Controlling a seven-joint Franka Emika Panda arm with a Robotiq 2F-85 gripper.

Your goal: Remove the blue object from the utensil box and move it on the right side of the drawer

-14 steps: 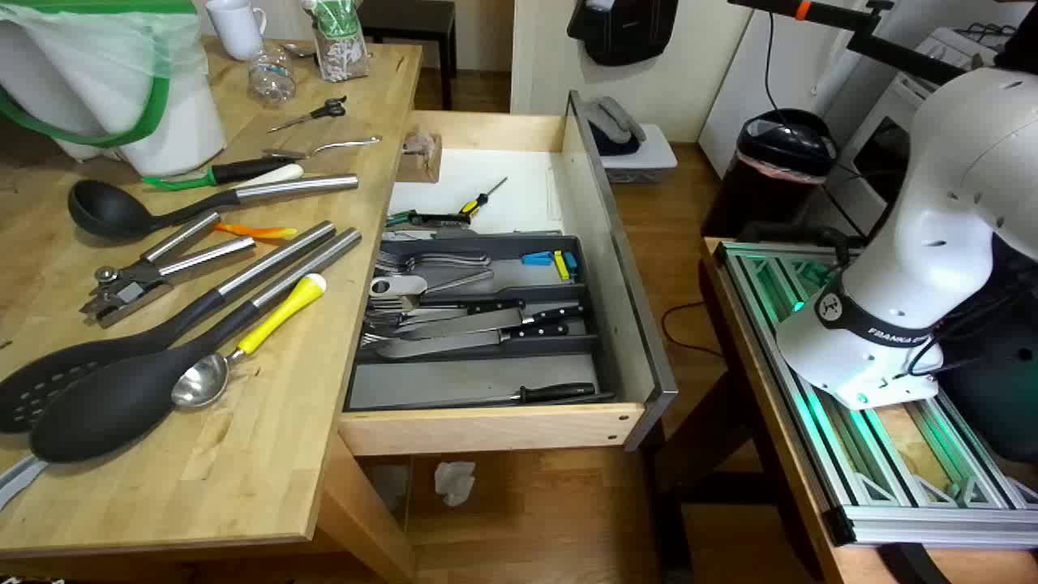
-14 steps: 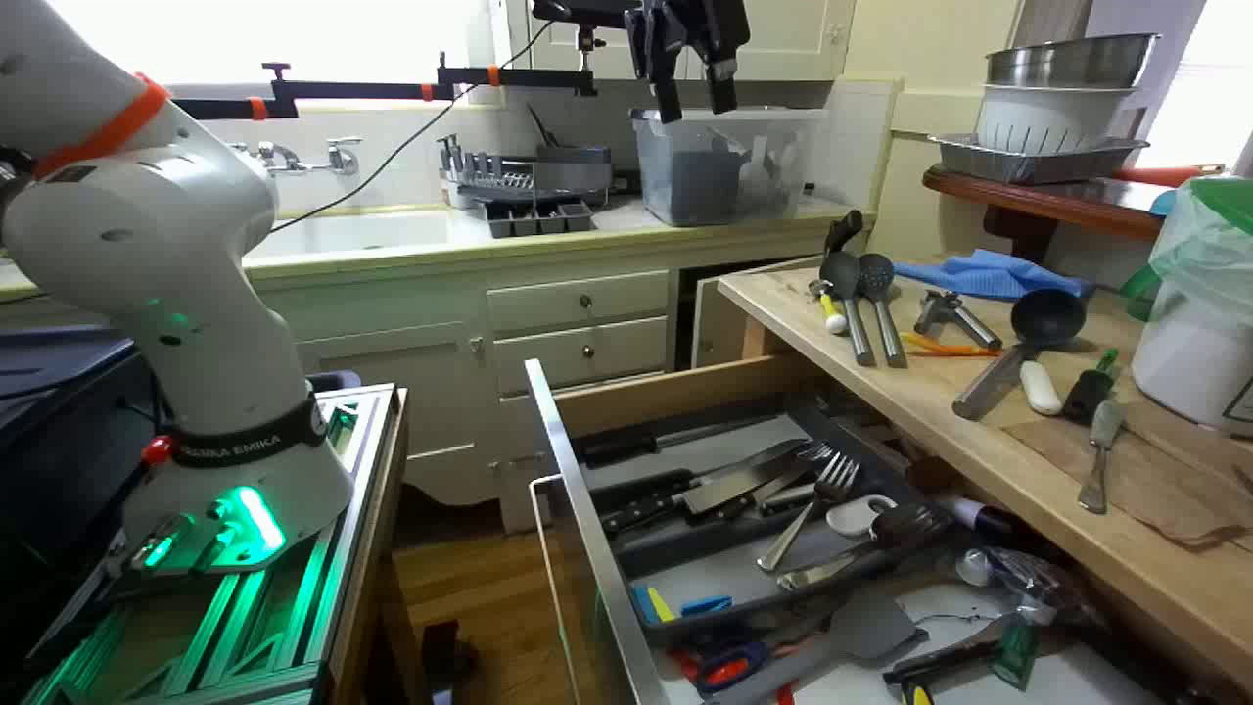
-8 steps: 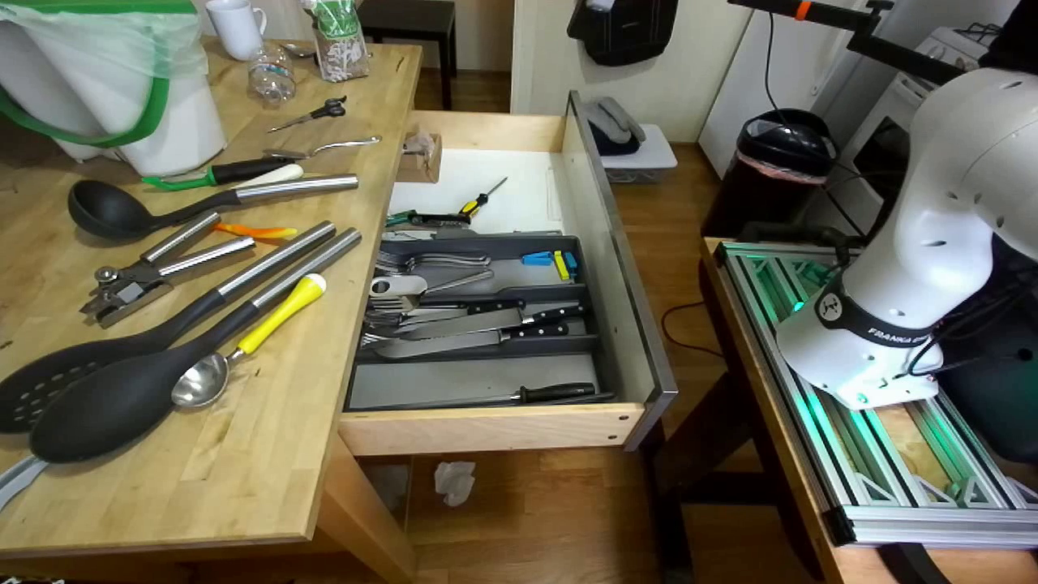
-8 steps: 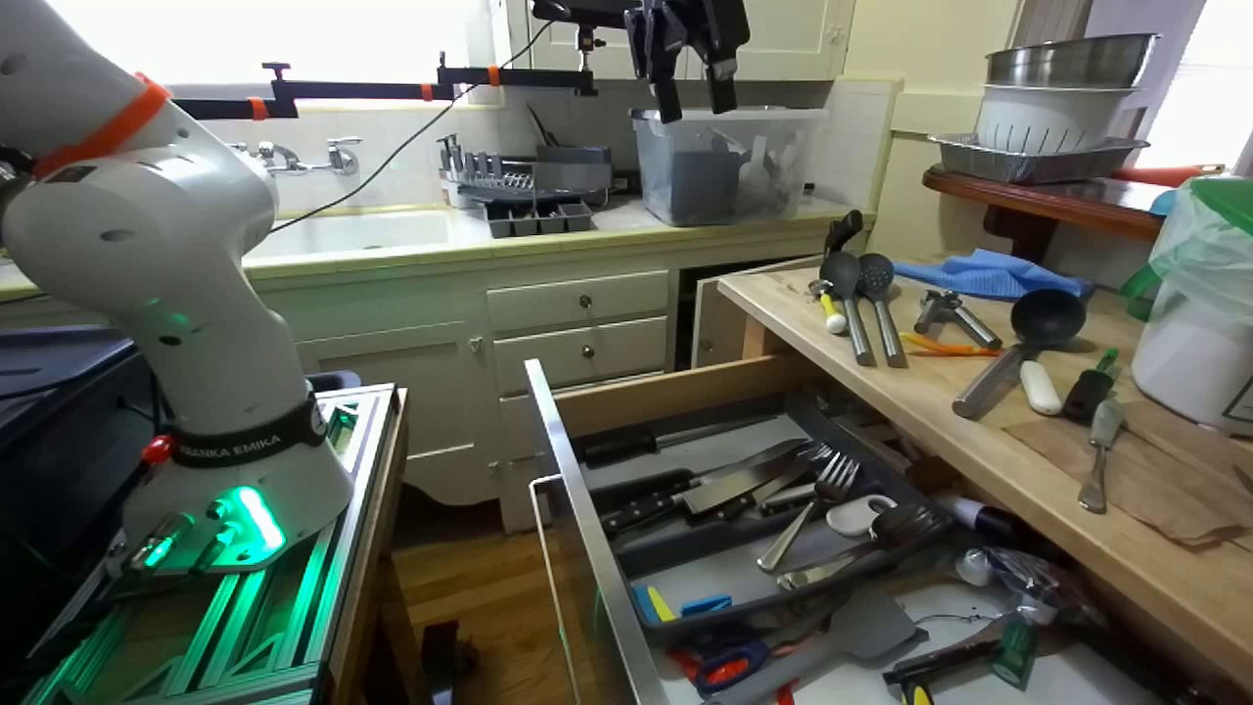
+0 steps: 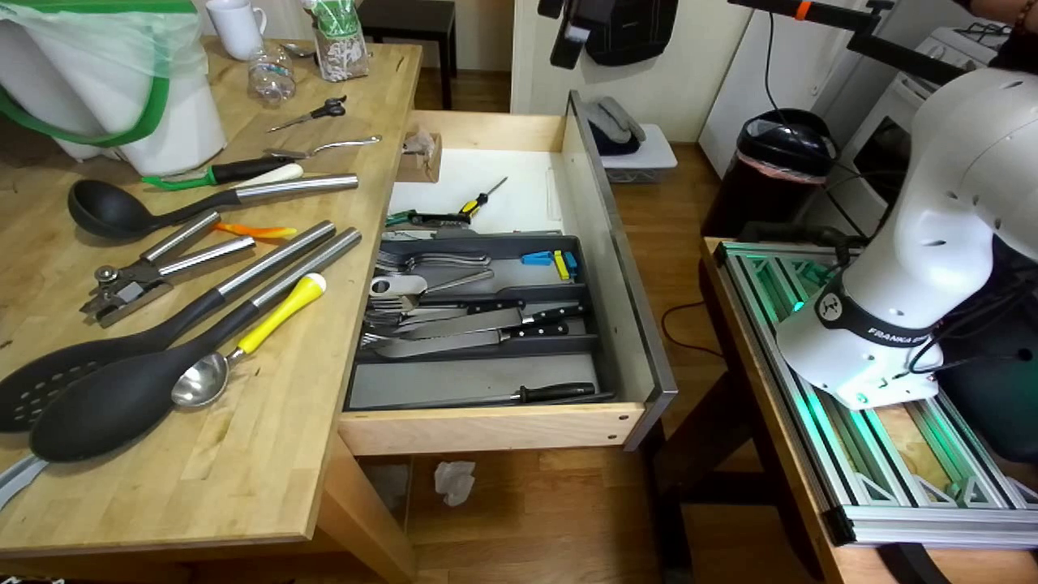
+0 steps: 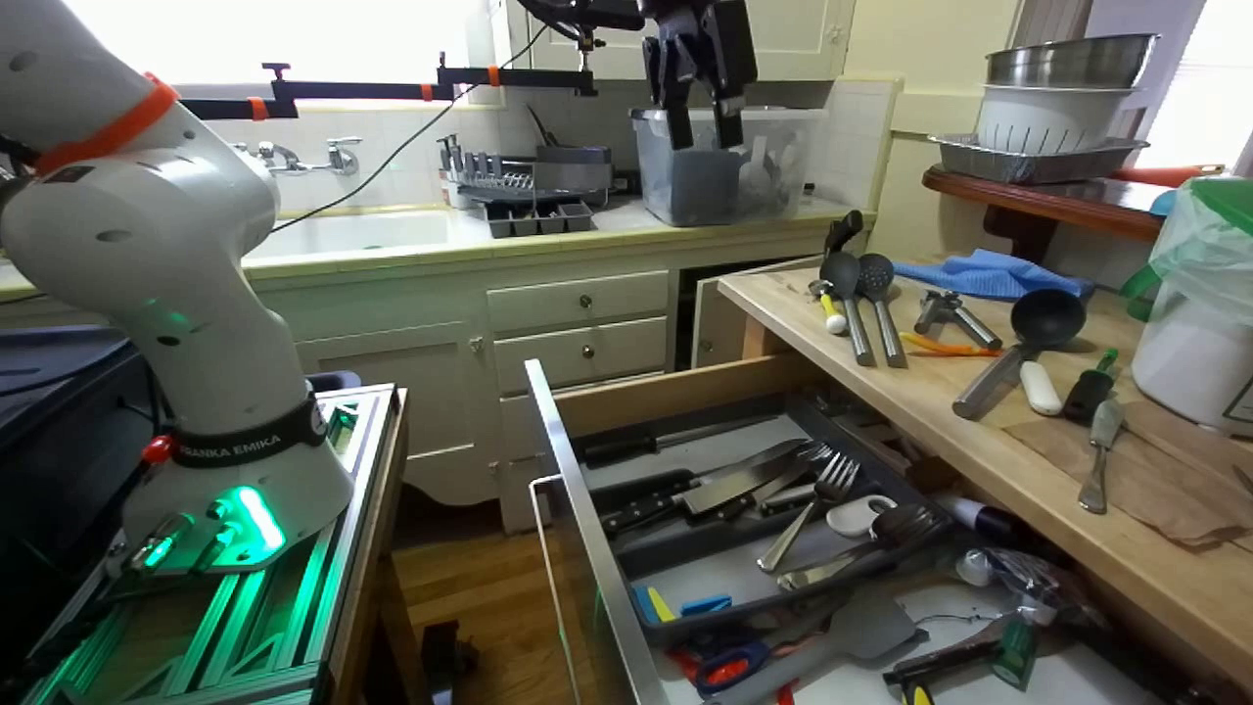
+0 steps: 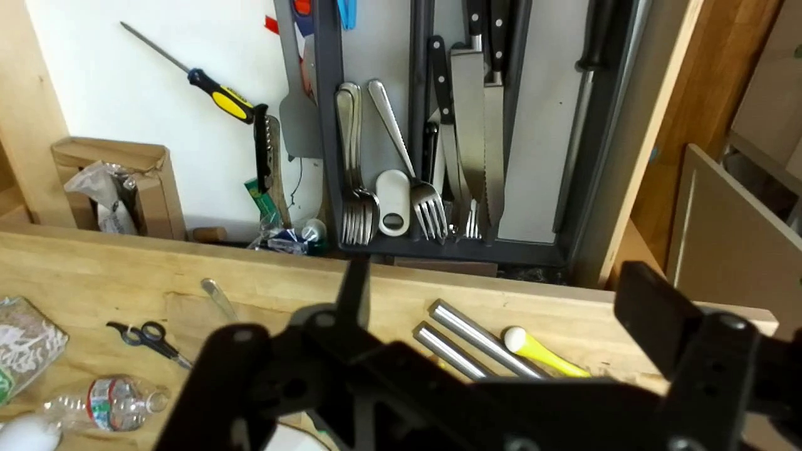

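Note:
A small blue object lies beside a yellow one and another blue piece. They sit at the front end of a compartment of the dark grey utensil box; they also show in an exterior view. In the wrist view only the end of a blue piece shows at the top edge. The pulled-out drawer holds the box, with white floor beside it. My gripper is open and empty, high above the drawer. In the wrist view its fingers are wide apart over the countertop edge.
A screwdriver, a grey spatula and a small cardboard box lie in the drawer beside the utensil box. The wooden countertop carries a ladle, large spoons, a bottle and a white tub. The drawer front stands up as an edge.
My gripper has moved down slightly and comes into view at the top of an exterior view. It stays open. The blue object, the utensil box and the drawer have not moved.

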